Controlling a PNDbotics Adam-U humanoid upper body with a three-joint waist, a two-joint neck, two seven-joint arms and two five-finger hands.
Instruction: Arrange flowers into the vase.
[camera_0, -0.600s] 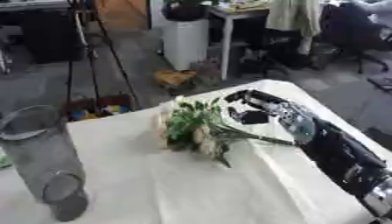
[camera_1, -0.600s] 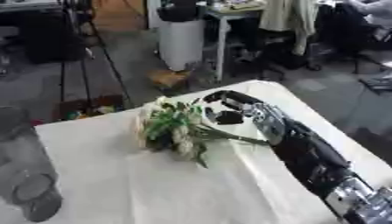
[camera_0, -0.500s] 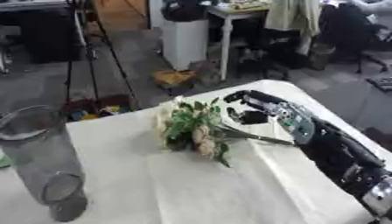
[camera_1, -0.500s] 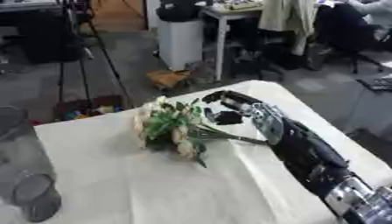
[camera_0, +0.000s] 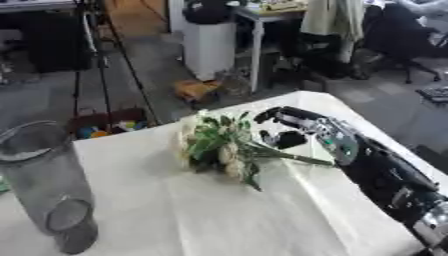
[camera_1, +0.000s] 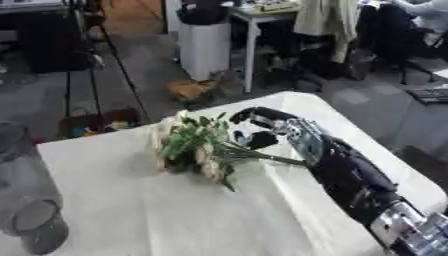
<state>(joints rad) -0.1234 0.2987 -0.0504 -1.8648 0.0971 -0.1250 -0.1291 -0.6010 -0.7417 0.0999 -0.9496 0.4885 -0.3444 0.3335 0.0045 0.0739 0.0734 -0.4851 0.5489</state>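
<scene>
I take the vase as my landmark: a tall clear cylinder with a dark, heavy base, upright at the left side of the white-covered table. It sits close to the table's left edge, so I have little room on that side. To its right a broad stretch of bare cloth runs toward the near edge, with room to move.

Further right and farther back than the vase lies the bouquet, on its side on the cloth, near the table's far edge. It is a clump of green leaves with pale, creamy blooms, and thin green stems trail off to the right, away from the vase.

Farthest from the vase, my right hand sits over those stems, its arm coming in along the right edge of the table. Its fingers are bent above the stems, but they do not clasp them and are merely near.
</scene>
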